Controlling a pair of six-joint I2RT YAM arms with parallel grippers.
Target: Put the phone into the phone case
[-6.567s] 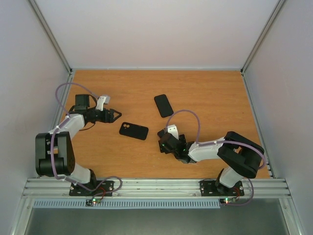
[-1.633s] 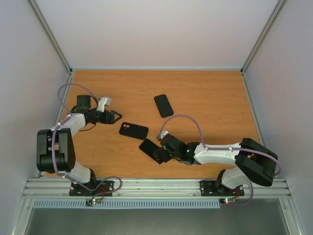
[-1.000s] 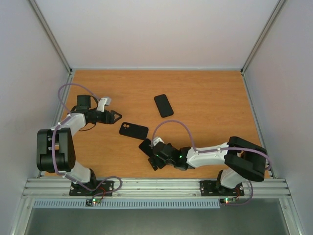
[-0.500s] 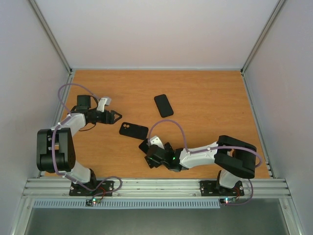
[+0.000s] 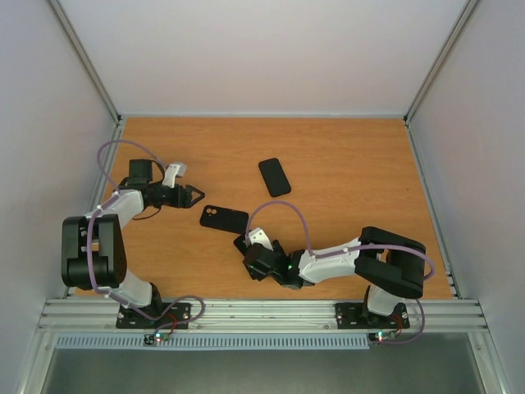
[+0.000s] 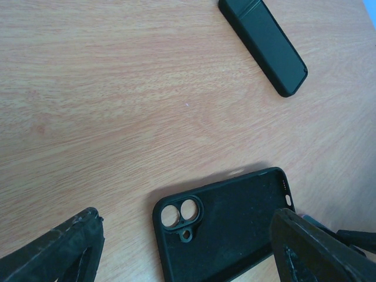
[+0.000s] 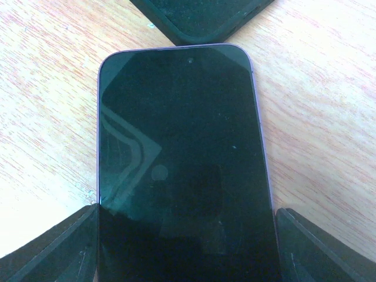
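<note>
From above, the phone (image 5: 240,244) lies on the worktop (image 5: 353,164) just near of the right end of the case (image 5: 224,219). It is mostly hidden under the right jaws. The right arm is plainly the nearer one. The left jaws hang well to the left of the case. The case's long axis runs left to right, while the phone seems to lie slantwise, its far end pointing far-left at the case. A second black slab (image 5: 274,176) sits farther off.

The left wrist view shows what the top view cannot. The case (image 6: 229,229) lies hollow side up, with its lens holes at the left. The left fingers (image 6: 59,252) stand wide apart with nothing between them.

The right wrist view gives the key relation. The phone (image 7: 179,164) lies screen up, its long axis running straight out from the jaws to a corner of the case (image 7: 200,17). Phone and case are just beside each other, perhaps touching. The fingers (image 7: 47,252) flank the phone's long edges closely; I cannot tell whether they press it.
</note>
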